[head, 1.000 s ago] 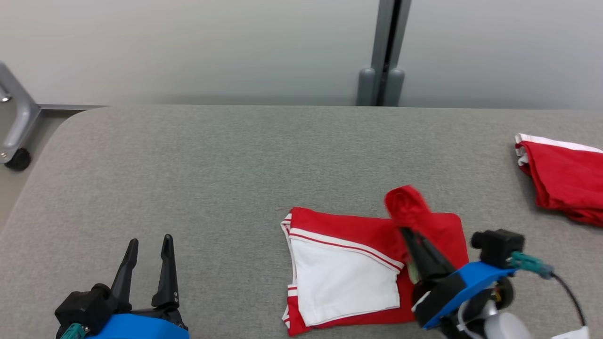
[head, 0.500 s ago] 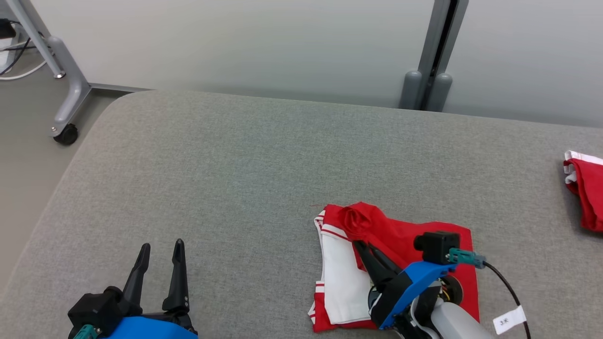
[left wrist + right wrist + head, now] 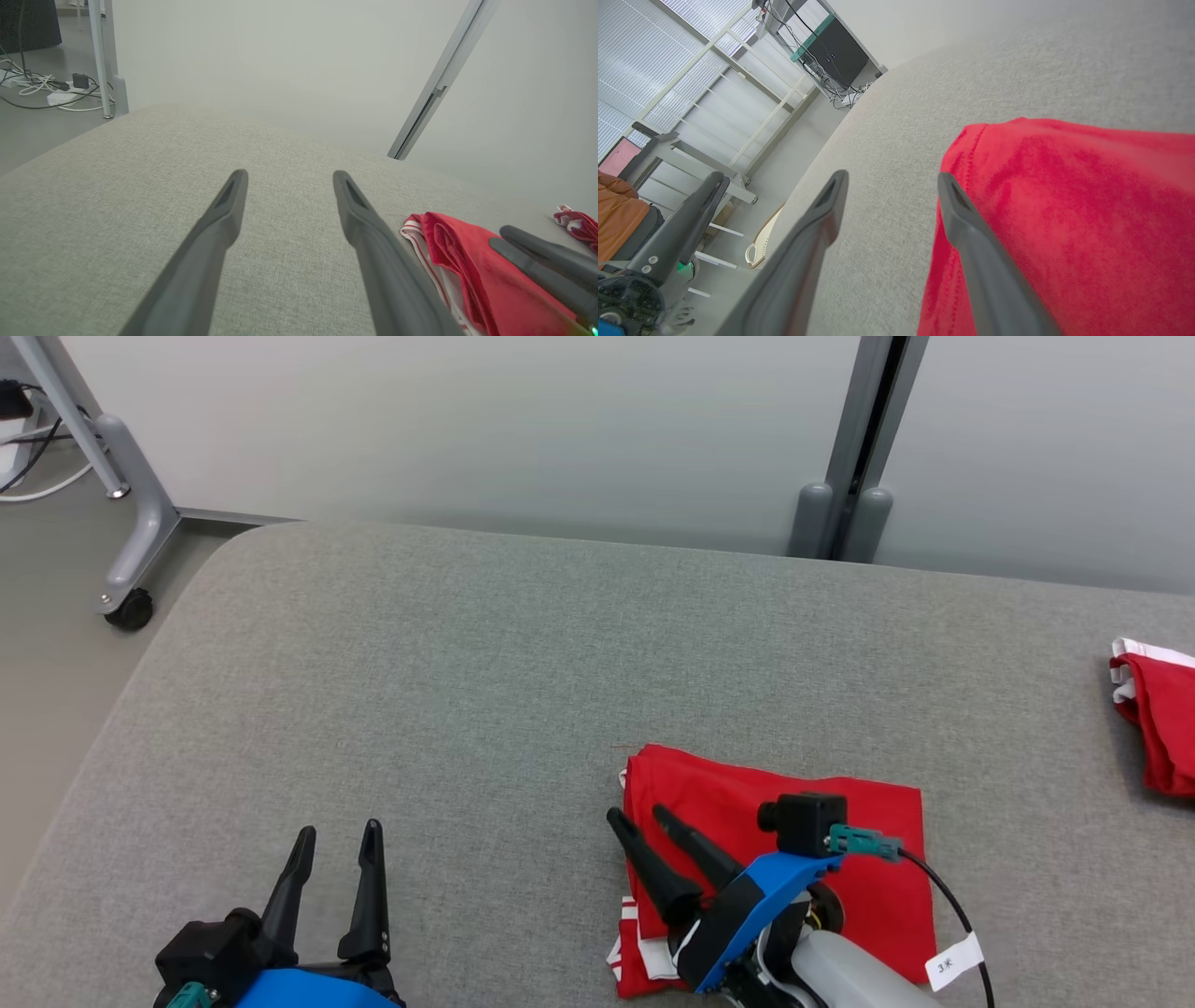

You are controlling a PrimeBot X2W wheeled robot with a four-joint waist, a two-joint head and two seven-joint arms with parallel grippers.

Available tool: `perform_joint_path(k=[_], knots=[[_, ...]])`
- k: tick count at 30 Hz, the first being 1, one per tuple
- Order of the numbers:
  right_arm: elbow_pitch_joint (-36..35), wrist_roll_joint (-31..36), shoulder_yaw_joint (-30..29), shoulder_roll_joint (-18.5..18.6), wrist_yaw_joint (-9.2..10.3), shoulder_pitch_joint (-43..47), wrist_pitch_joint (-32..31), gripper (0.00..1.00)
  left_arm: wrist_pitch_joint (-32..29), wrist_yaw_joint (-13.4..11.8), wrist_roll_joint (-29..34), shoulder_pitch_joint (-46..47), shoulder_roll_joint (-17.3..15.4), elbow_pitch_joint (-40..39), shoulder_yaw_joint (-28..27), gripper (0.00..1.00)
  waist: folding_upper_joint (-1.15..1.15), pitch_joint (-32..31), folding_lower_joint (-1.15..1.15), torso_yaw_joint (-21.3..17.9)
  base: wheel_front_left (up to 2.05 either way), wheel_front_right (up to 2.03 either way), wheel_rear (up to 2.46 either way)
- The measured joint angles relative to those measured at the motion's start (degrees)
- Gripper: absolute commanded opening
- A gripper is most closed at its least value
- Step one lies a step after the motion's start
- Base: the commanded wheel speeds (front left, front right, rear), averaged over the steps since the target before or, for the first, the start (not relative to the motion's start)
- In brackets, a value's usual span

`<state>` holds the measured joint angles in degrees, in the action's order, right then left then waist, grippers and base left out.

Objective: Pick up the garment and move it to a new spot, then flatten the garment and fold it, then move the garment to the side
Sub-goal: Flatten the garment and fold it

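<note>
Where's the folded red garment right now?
The folded red garment lies lower right of centre in the head view, on the grey table under the open right gripper; another red garment lies far right.

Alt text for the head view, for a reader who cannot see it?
A folded red garment lies near the front of a grey padded table, with the right gripper open over its left edge, holding nothing. The left gripper rests open at lower left; a second red garment sits at the far right.
</note>
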<state>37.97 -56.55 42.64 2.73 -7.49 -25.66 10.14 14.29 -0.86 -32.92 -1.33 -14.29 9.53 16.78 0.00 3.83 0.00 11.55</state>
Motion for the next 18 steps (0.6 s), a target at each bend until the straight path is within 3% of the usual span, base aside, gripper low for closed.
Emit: perform_joint_path(k=[3, 7, 10, 18], knots=[[1.65, 0.68, 0.00, 0.04, 0.00, -1.38, 2.40, 1.00, -0.01, 0.07, 0.04, 0.00, 0.05, 0.12, 0.37, 1.00, 0.00, -0.20, 0.00, -0.56, 0.00, 0.00, 0.00], [5.79, 7.49, -3.83, 0.03, 0.00, -3.57, 4.47, 1.00, -0.01, 0.09, 0.09, -0.01, 0.12, 0.31, 0.76, 1.00, 0.00, -0.53, 0.00, -1.47, 0.00, 0.00, 0.00], [7.12, 15.22, -10.51, 0.47, 0.00, -4.12, 4.80, 1.00, -0.01, 0.18, 0.15, -0.01, 0.12, 0.47, 1.02, 1.00, 0.00, -0.79, 0.00, -2.19, 0.00, 0.00, 0.00], [-1.21, 36.88, -28.36, 1.14, 0.00, 3.74, 4.90, 1.00, 0.01, 0.22, 0.87, 0.44, 0.44, 0.87, 2.32, 1.00, 0.00, -1.35, 0.00, -3.91, 0.00, 0.00, 0.00]])
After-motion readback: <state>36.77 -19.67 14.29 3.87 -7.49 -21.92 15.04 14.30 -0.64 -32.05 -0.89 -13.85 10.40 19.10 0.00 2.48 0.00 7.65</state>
